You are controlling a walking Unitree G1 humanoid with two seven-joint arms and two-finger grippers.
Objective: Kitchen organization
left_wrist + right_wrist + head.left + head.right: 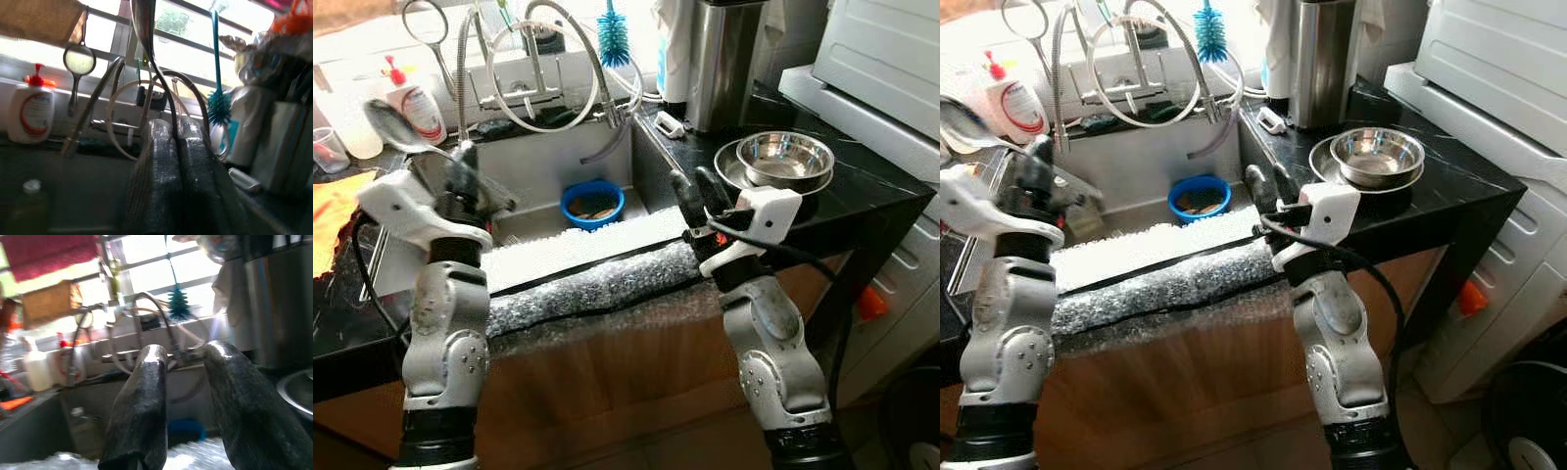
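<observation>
Black stone countertop [862, 201] wrapping a sunken grey sink [543, 162], bright window behind. Strip of silvery bubble wrap [597, 279] padding the sink's front edge. Down in the basin, a small round blue bowl [592, 204] with brownish contents. On the counter to the right, a shiny steel bowl [785, 157] nested on a wider steel dish, with a tall brushed-steel canister [724, 59] behind. Above the coiled chrome tap hoses [548, 78], a blue bottle brush [614, 37]; on the sill at left, a white pump bottle with a red label [416, 108].

Left gripper [460, 166] raised over the sink's left rim, fingers [161, 186] clamped together on the thin handle of a large steel spoon [391, 127], bowl of the spoon tilted up and back to the left. Right gripper [697, 196] hovering at the sink's right front corner, just above the bubble wrap, fingers [142, 401] parted with nothing between them.

Likely step: carrying the spoon to a proper place, perhaps the sink or the steel bowl; which one cannot be told.

Risks, as a judgement: grip sits low on a slim, slick handle with the heavy end high, so a quick swing could twist the spoon in the pads or drop it into the basin. Crowded tap hoses close by could snag the spoon on any forward reach. A sweep to the right could clip the idle right arm.
</observation>
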